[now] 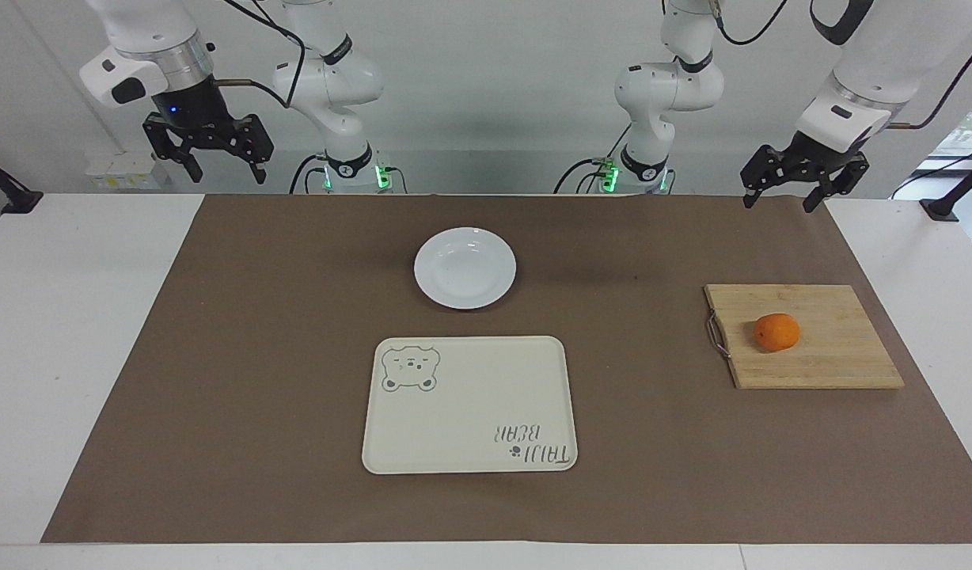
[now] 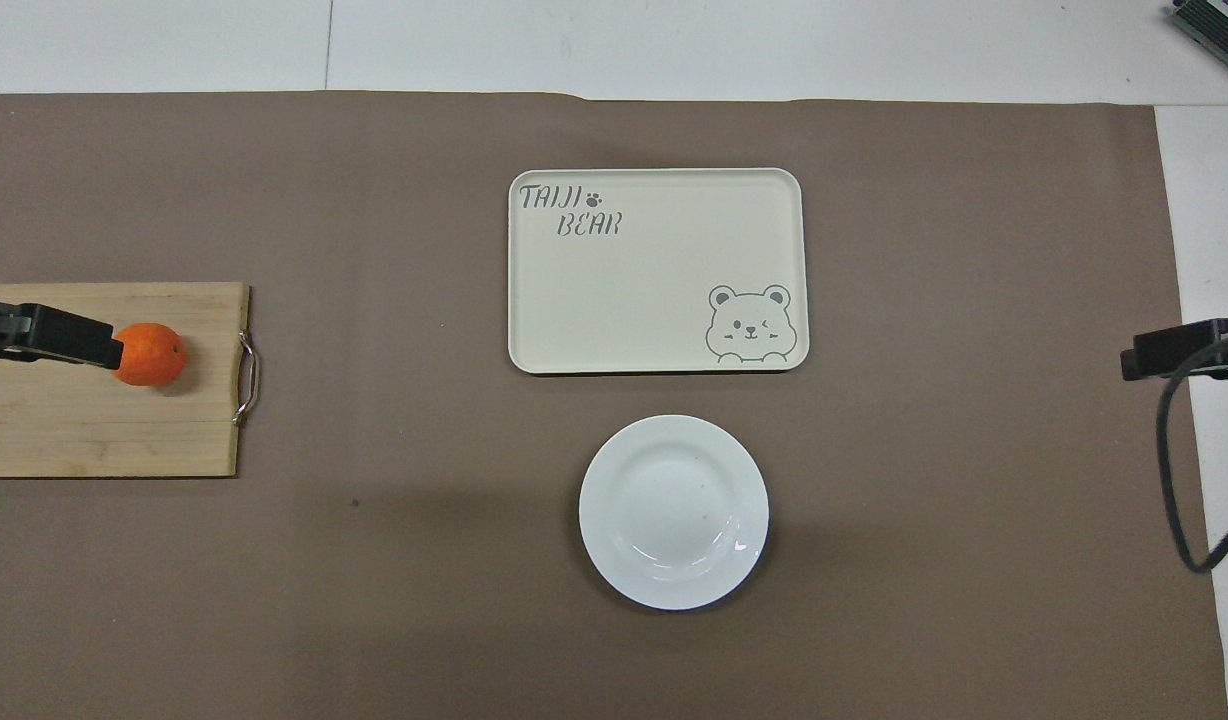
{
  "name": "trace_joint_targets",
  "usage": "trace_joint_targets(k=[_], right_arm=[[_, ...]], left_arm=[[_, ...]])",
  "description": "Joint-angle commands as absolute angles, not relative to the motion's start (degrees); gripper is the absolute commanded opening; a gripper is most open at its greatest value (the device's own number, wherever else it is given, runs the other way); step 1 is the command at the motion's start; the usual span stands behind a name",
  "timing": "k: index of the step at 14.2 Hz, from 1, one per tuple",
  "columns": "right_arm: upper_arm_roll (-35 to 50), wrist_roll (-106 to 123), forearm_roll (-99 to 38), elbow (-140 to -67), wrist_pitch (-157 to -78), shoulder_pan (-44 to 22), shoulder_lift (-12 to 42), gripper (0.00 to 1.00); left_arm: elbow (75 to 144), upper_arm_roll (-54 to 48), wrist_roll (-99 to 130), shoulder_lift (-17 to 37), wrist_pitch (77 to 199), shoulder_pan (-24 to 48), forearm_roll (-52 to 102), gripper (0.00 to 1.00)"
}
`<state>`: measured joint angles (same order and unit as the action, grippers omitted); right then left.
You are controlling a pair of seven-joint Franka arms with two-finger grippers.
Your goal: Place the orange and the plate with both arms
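Note:
The orange (image 1: 776, 331) lies on a wooden cutting board (image 1: 818, 356) toward the left arm's end of the table. It also shows in the overhead view (image 2: 156, 354). The white plate (image 1: 465, 267) sits empty on the brown mat in the middle, nearer to the robots than the tray; in the overhead view it (image 2: 673, 511) is likewise empty. My left gripper (image 1: 779, 203) hangs open and empty, high over the mat and clear of the orange. In the overhead view it (image 2: 84, 340) overlaps the board and the orange's edge. My right gripper (image 1: 225, 176) hangs open and empty, high over the right arm's end.
A cream rectangular tray with a bear print (image 1: 468, 404) lies empty, farther from the robots than the plate. The cutting board has a metal handle (image 1: 715, 335) on the side toward the tray. The right gripper (image 2: 1169, 350) shows over the mat's edge.

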<state>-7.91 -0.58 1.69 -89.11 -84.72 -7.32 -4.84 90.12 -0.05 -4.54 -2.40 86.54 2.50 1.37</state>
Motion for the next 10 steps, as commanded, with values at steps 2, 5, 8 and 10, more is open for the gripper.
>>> trace_joint_targets(k=[2,5,8,10], right_arm=[[-7.8,0.4,1.5,-90.8,-84.8,-6.9,-6.3,1.00],[-7.8,0.4,1.5,-90.8,-84.8,-6.9,-6.3,1.00],[-7.8,0.4,1.5,-90.8,-84.8,-6.9,-6.3,1.00],[-7.8,0.4,1.5,-90.8,-84.8,-6.9,-6.3,1.00]], left_arm=[[90.5,-0.2,-5.7,-2.7,86.3,1.1,0.9,1.00],[90.6,-0.1,-5.6,-2.6,87.2,1.0,0.9,1.00],[90.4,-0.2,-5.7,-1.6,88.1,-0.7,0.9,1.00],[90.4,-0.2,-6.5,-0.2,89.2,-1.2,0.8,1.00]])
